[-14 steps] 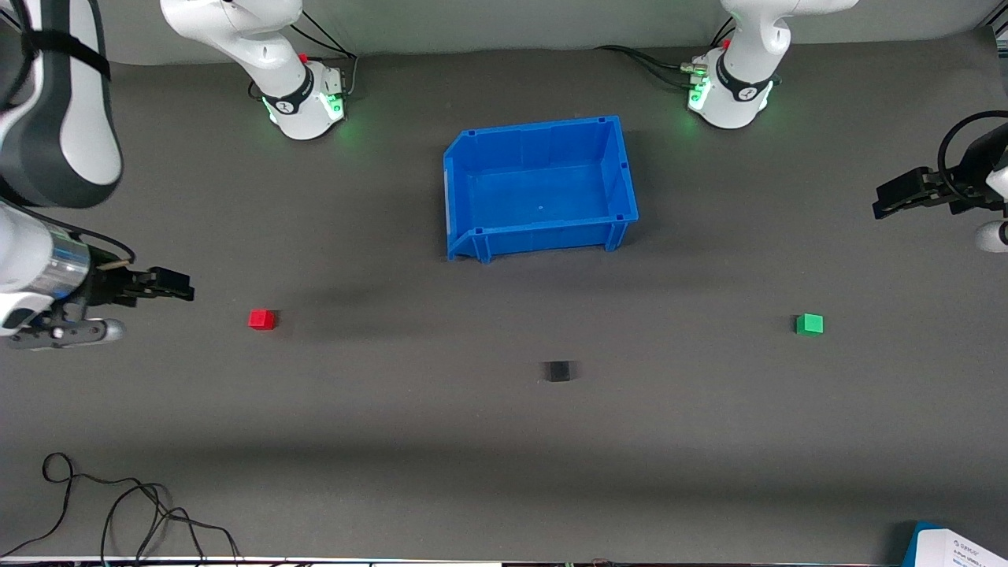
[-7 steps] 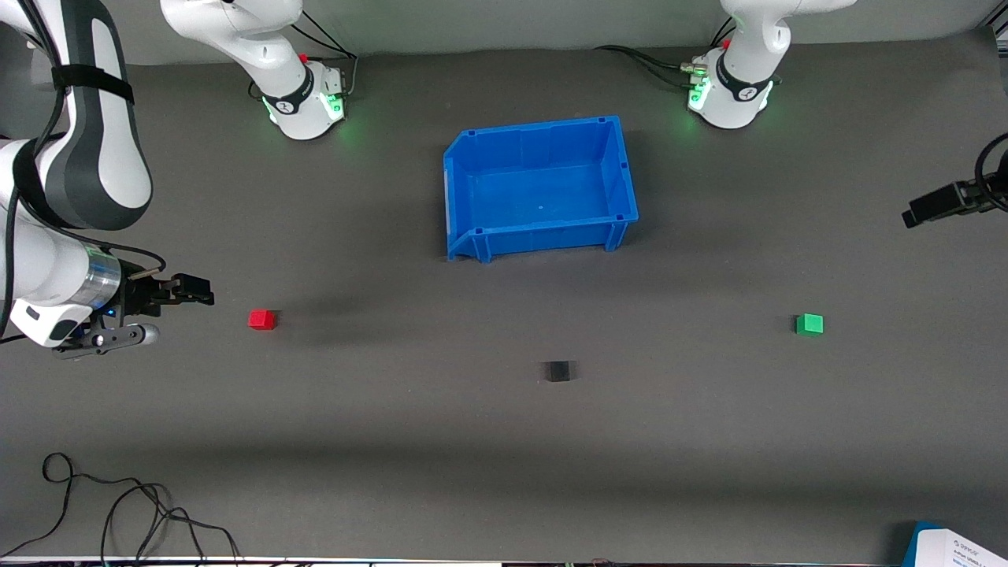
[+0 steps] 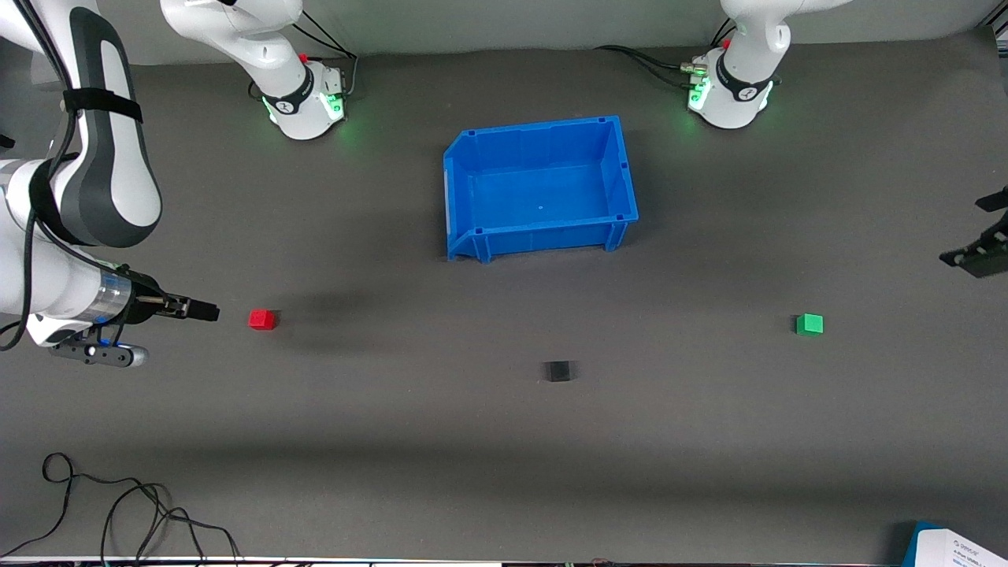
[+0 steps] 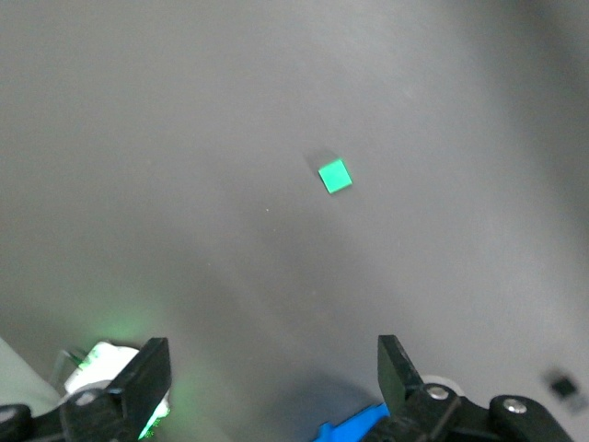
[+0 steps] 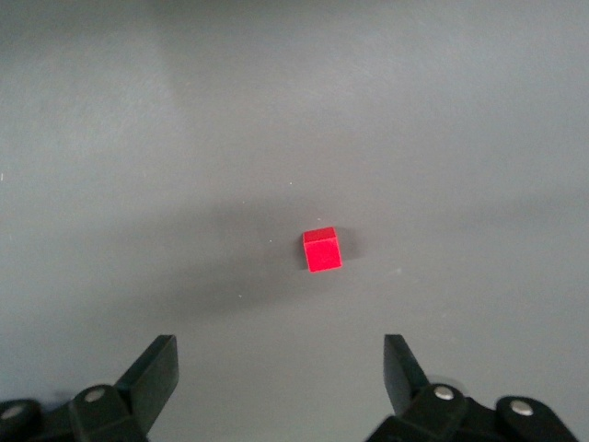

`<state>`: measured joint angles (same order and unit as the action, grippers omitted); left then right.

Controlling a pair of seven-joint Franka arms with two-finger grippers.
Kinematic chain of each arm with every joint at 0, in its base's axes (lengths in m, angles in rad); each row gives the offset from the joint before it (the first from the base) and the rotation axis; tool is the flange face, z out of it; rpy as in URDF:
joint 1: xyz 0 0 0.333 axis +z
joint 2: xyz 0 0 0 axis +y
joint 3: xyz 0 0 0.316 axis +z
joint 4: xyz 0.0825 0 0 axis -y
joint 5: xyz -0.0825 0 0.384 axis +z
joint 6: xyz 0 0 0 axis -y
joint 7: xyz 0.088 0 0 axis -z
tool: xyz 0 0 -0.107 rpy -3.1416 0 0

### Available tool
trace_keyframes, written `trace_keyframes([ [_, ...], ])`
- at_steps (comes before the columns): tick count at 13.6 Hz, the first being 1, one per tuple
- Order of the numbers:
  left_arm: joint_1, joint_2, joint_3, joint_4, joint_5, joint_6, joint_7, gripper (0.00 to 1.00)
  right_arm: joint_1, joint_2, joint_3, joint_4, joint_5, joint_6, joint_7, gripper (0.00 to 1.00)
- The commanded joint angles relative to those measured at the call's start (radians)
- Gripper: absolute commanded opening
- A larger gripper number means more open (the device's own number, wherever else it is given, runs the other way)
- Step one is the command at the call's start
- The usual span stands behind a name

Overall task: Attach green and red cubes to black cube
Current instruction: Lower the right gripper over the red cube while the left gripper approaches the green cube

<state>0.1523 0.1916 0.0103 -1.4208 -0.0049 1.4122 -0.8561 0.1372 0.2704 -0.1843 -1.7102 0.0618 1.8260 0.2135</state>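
Note:
The red cube (image 3: 261,319) sits on the grey mat toward the right arm's end. My right gripper (image 3: 206,312) is open and empty, still high above the table; in the right wrist view the red cube (image 5: 322,250) lies ahead of the open gripper (image 5: 281,368). The green cube (image 3: 809,324) sits toward the left arm's end. My left gripper (image 3: 976,256) is up at the view's edge, open and empty; the left wrist view shows the green cube (image 4: 335,175) well ahead of it (image 4: 273,368). The black cube (image 3: 558,371) lies between the two cubes, nearer the camera, and shows in the left wrist view (image 4: 568,389).
An empty blue bin (image 3: 543,234) stands mid-table, farther from the camera than the cubes. The arm bases (image 3: 303,102) (image 3: 728,94) stand at the table's back edge. A loose black cable (image 3: 118,512) and a white sheet (image 3: 957,547) lie at the near edge.
My right gripper has moved closer to the red cube. My left gripper has swung out toward the left arm's end of the table and now faces the green cube. The cubes have not moved.

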Motion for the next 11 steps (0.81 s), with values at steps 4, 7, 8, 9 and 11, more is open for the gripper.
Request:
trace_keyframes([
  [4,0.051,0.133,-0.003,-0.001,0.003,0.097,-0.355,1.0,-0.008,0.081,-0.004,0.089,0.001,0.001,0.231,1.0],
  [7,0.067,0.183,-0.003,-0.056,-0.003,0.242,-0.397,1.0,-0.031,0.109,-0.02,0.11,0.015,0.015,0.28,1.0],
  [8,0.062,0.181,-0.003,-0.12,0.002,0.319,-0.397,1.0,-0.03,0.125,-0.021,0.11,0.015,0.045,0.355,1.0],
  [9,0.064,0.175,-0.003,-0.189,0.006,0.4,-0.397,1.0,-0.022,0.15,-0.021,0.103,0.012,0.083,0.472,1.0],
  [11,0.059,0.193,-0.003,-0.268,0.006,0.52,-0.406,1.0,-0.027,0.138,-0.027,0.031,0.016,0.117,0.544,1.0],
])
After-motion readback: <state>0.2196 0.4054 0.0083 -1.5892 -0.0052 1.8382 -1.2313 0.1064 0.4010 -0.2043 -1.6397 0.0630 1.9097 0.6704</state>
